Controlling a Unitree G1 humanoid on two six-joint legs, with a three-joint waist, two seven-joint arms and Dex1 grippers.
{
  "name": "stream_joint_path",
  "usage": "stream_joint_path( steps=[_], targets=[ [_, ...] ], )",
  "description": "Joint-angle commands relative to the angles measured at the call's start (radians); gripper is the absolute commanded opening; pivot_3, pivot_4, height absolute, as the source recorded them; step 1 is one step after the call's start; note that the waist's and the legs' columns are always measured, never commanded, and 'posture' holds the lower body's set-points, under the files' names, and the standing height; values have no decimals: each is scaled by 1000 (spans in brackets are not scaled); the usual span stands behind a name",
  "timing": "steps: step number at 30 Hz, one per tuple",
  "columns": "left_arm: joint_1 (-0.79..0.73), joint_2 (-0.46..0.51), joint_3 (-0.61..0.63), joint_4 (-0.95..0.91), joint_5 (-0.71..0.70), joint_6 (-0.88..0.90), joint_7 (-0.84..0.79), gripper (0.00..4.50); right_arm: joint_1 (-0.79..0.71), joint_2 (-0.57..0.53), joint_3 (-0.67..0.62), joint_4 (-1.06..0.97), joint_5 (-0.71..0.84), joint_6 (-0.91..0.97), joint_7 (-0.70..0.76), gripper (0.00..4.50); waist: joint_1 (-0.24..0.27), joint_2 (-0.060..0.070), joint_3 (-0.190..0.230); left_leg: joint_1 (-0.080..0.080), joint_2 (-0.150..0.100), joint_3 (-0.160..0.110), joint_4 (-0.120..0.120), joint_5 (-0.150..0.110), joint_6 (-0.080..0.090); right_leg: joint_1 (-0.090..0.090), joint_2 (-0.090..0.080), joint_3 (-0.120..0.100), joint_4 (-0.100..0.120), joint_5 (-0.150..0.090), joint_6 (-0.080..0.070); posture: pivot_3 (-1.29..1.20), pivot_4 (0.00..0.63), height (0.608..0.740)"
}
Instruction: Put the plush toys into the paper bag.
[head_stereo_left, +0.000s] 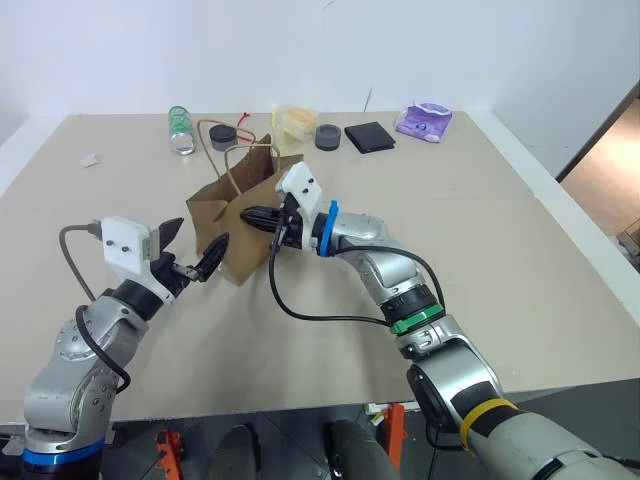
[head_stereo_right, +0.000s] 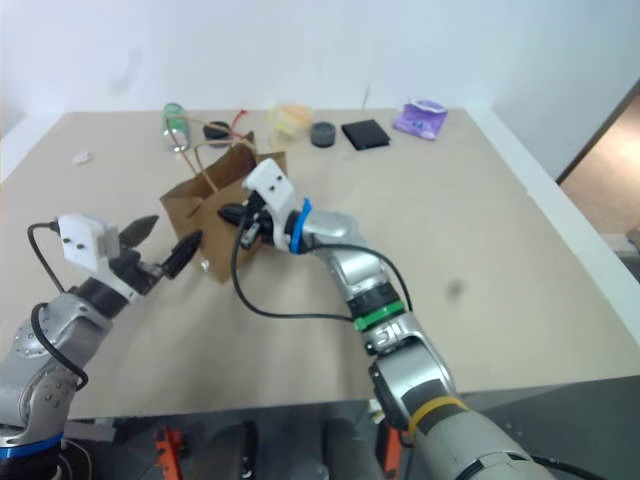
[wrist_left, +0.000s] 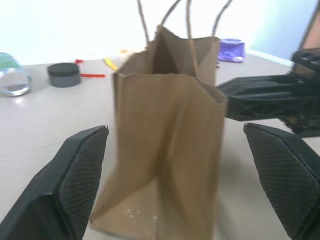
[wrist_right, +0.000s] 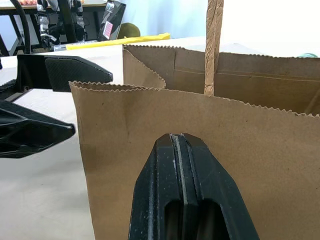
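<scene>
The brown paper bag (head_stereo_left: 240, 215) stands upright on the table with its mouth open and its cord handles (head_stereo_left: 222, 150) raised. My left gripper (head_stereo_left: 203, 233) is open at the bag's left side, a finger on each side of the bag's narrow end (wrist_left: 165, 145), not touching it. My right gripper (head_stereo_left: 246, 214) is shut, reaching in from the right with its tips against the bag's outer wall just below the serrated rim (wrist_right: 210, 102). Nothing is between its fingers (wrist_right: 167, 175). The plush toys are out of view, and the bag's inside is hidden.
Along the table's far edge lie a clear bottle (head_stereo_left: 181, 130), a black round lid (head_stereo_left: 222, 133), a yellowish plastic bag (head_stereo_left: 295, 120), a dark round object (head_stereo_left: 327, 136), a black wallet (head_stereo_left: 369, 137) and a purple packet (head_stereo_left: 424, 121). A small white scrap (head_stereo_left: 90, 159) lies far left.
</scene>
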Motion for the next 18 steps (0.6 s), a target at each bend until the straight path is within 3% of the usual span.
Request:
stream_joint_path(
  steps=[1, 17, 18],
  targets=[
    [-17, -3, 16, 9, 19, -32, 1, 4500, -33, 6, -21, -16, 3, -20, 11, 84, 0, 0, 0, 0, 0, 0, 0, 0, 0, 0, 0, 0, 0, 0, 0, 0, 150, 740],
    [-149, 4, -84, 250, 78, -97, -161, 4500, -31, 6, -15, -39, -2, -13, 31, 84, 0, 0, 0, 0, 0, 0, -1, 0, 0, 0, 0, 0, 0, 0, 0, 0, 150, 740],
    [-154, 2, -85, 255, 82, -99, -161, 4243, -29, 6, -15, -43, -2, -13, 31, 26, 0, 0, 0, 0, 0, 0, -1, 0, 0, 0, 0, 0, 0, 0, 0, 0, 150, 740]
  ],
)
